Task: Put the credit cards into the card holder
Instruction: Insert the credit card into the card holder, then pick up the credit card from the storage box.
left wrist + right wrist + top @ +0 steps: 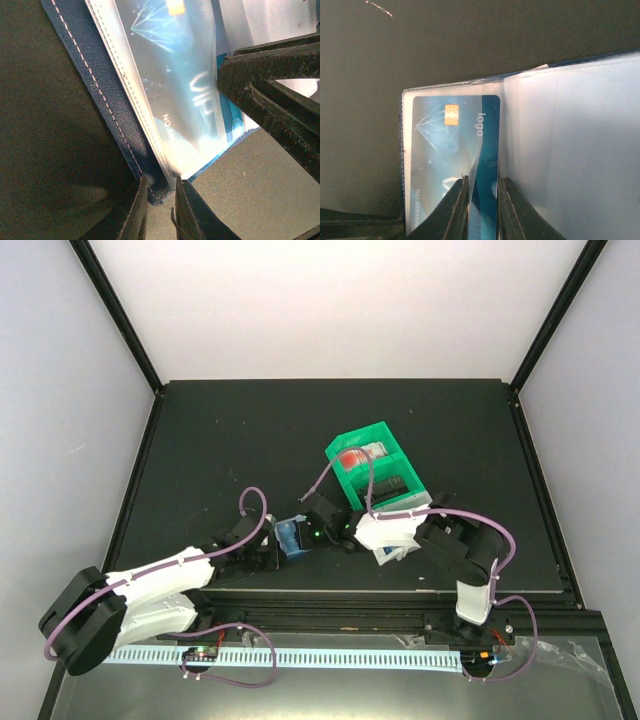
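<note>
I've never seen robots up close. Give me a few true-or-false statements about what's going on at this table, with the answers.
1. The card holder is folded shut. False: it lies open, with its clear sleeves showing.
2. The credit card bears a gold chip. True.
3. The left gripper pinches the holder's navy edge. True.
4. The green bin is empty. False: a red-and-white item and a black item sit in it.

The card holder (110, 125) is navy with pale dashed stitching. The credit card (440, 150) is bright blue, gold chip at twelve o'clock, white fanned lines.
</note>
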You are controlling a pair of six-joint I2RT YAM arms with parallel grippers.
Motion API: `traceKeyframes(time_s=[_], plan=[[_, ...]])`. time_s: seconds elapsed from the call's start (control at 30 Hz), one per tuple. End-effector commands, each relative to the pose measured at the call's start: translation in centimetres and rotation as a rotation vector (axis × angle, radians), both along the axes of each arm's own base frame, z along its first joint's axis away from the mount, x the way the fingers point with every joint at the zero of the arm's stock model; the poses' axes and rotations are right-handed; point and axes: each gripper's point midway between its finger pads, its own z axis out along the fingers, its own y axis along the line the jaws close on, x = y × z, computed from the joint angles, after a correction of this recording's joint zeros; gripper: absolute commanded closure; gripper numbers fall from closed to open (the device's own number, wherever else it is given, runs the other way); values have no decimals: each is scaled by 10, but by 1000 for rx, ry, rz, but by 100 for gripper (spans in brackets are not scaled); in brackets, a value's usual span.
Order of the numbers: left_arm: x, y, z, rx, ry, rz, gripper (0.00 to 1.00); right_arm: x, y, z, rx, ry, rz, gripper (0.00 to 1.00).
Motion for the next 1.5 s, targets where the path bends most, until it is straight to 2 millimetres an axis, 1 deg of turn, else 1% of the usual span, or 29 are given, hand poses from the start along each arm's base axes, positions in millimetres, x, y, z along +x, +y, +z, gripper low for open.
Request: traceKeyframes(time_s=[0.0, 0.13, 0.2, 0.37, 0.43, 0.6, 0.7, 0.73, 0.87, 1.03, 1.1, 1.13, 1.2, 1.27, 1.3, 1.37, 1.47], plan=[[5, -3, 5, 7, -20, -9, 82, -7, 13, 13, 148, 61, 43, 80], [6, -3, 5, 8, -23, -12, 82, -7, 13, 20, 215, 81, 45, 74], [6, -3, 5, 8, -24, -12, 82, -7, 17, 28, 251, 79, 59, 72], [6, -4, 8, -1, -35, -20, 81, 1, 22, 36, 263, 56, 73, 68], [7, -4, 8, -2, -41, -21, 81, 4, 26, 36, 266, 55, 81, 67], [6, -3, 10, -1, -46, -21, 81, 6, 35, 28, 268, 74, 93, 67], [6, -2, 10, 0, -45, -21, 80, 5, 35, 29, 275, 75, 88, 67], [6, -2, 10, 0, -46, -19, 80, 6, 31, 29, 264, 69, 78, 67], [7, -3, 16, -10, -60, -19, 77, 13, 14, 50, 222, -11, 39, 66], [8, -3, 28, -21, -88, -24, 68, 22, -12, 82, 149, -124, -7, 58], [9, -5, 35, -41, -110, -37, 68, 25, -24, 92, 114, -162, -32, 56], [9, -5, 39, -49, -125, -44, 65, 27, -31, 97, 95, -180, -50, 55], [10, -5, 48, -62, -157, -48, 57, 30, -48, 107, 61, -220, -90, 54], [13, -2, 57, -65, -190, -41, 47, 31, -67, 116, 36, -259, -137, 51], [15, -1, 63, -65, -210, -31, 43, 30, -78, 126, 35, -284, -160, 50], [18, 4, 71, -60, -240, -13, 36, 29, -98, 134, 11, -313, -205, 46], [22, 8, 82, -61, -281, 3, 24, 25, -128, 137, -40, -340, -258, 41]])
